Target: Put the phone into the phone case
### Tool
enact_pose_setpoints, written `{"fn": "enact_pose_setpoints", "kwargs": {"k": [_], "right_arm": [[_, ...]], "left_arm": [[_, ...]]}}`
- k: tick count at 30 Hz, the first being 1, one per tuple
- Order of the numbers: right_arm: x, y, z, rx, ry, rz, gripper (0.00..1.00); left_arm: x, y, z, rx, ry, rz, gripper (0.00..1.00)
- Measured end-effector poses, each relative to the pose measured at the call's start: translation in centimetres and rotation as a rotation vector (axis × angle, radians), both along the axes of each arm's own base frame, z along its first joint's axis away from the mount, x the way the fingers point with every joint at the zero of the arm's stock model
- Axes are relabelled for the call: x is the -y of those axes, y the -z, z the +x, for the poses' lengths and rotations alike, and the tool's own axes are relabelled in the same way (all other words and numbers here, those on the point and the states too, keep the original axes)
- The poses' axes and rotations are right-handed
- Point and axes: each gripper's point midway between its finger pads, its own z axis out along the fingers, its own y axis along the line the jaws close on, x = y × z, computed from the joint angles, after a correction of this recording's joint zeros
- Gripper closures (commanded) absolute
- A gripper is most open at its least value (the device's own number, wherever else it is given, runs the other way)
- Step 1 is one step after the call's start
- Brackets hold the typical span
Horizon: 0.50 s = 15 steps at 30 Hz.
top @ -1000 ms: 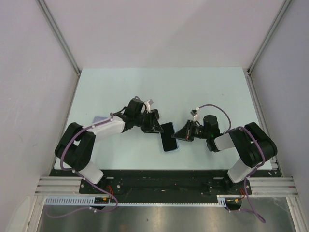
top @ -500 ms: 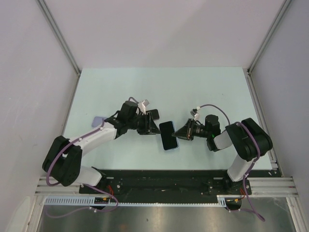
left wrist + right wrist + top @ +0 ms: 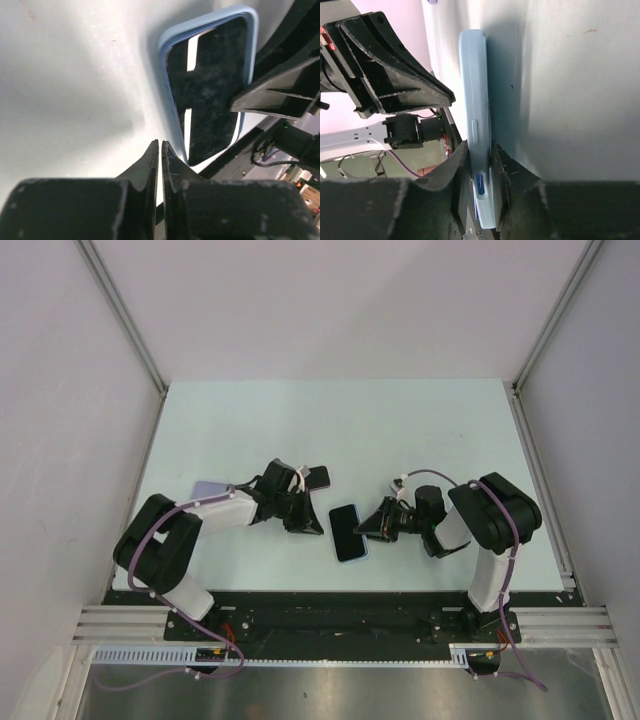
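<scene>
Toward the near edge of the desk (image 3: pixel 400 430), about midway between the 2 arms, the phone (image 3: pixel 348 533) lies flat with its screen up. Its long axis runs near to far, and the far end leans slightly to the left. From above it is only a dark slab with a thin pale-blue border. The left wrist view shows more: the blue case (image 3: pixel 165 47) wraps the whole rim of the phone (image 3: pixel 210 90), so the phone is seated in it. The black glass is smudged and carries 3 bright strips of reflected light. The right wrist view shows the case (image 3: pixel 472 80) edge-on, a slim pale-blue band with a long side button and a small blue detail lower down, neither of which shows in the other views. The right gripper (image 3: pixel 370 531) meets the phone's right long edge. In its own camera the right gripper (image 3: pixel 479 147) has its jaws on either side of the cased phone, opening. The left gripper (image 3: pixel 308 523) sits just left of the phone without touching it. The left gripper (image 3: pixel 160 145) has its jaws drawn together to a hairline slit, with nothing between them. Farther back, a small lavender object (image 3: pixel 208 487) lies beside the left arm, and only the top view shows it clearly.
</scene>
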Motion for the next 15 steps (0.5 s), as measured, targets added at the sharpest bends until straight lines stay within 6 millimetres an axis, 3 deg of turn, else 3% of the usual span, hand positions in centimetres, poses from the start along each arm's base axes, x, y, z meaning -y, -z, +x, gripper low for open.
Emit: {"fn": "enact_pose_setpoints", "kwargs": {"k": [5,15], "right_arm": [[-0.1,0.5,0.0,-0.01,0.008,-0.011,0.6],[-0.1,0.6,0.1,0.001,0.01,-0.017,0.6]], "left_arm": [[-0.9,1.5,0.0,-0.014,-0.02,0.064,0.99],[-0.2,2.6,0.3,-0.018,-0.002,0.103,1.0]]}}
